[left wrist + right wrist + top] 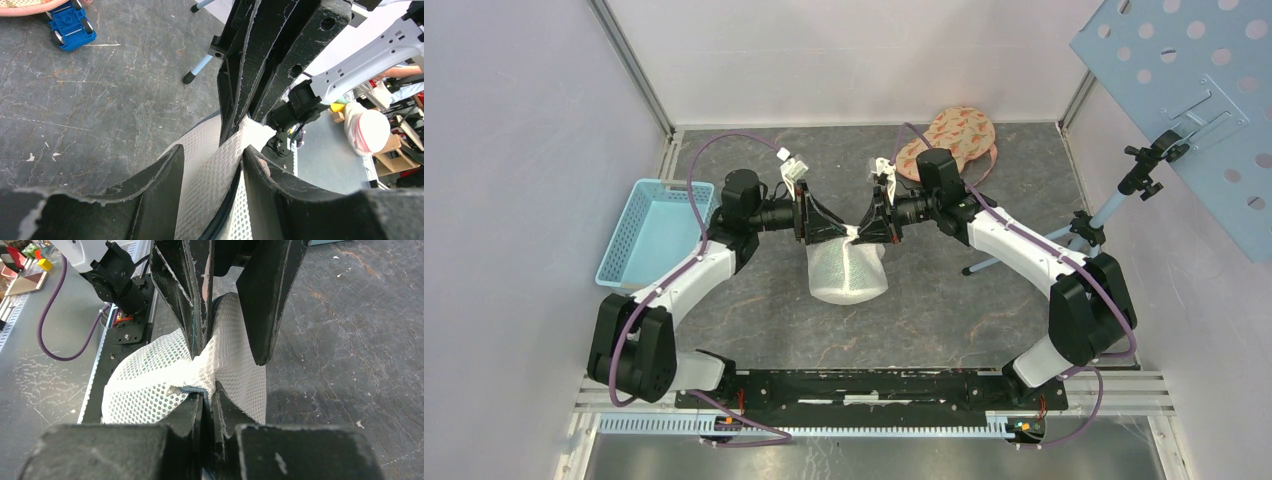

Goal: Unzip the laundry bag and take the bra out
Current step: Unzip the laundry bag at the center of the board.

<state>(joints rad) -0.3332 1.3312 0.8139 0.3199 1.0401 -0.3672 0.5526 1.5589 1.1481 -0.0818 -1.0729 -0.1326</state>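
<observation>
Laundry bag [849, 272], white mesh, hangs centrally, its top pinched in the closed right gripper [207, 395], left gripper [212, 157] half-spread loosely around a fold; bra [949, 135] is evidently still inside, yet to be taken out.

The right gripper [209, 399] pinches a fold of the white mesh laundry bag [150, 385], jaws tight together. Opposite, the left gripper [230, 357] straddles the bag's raised edge, fingers apart. Dark table [350, 340] beneath, purple cable [42, 332] alongside.
</observation>
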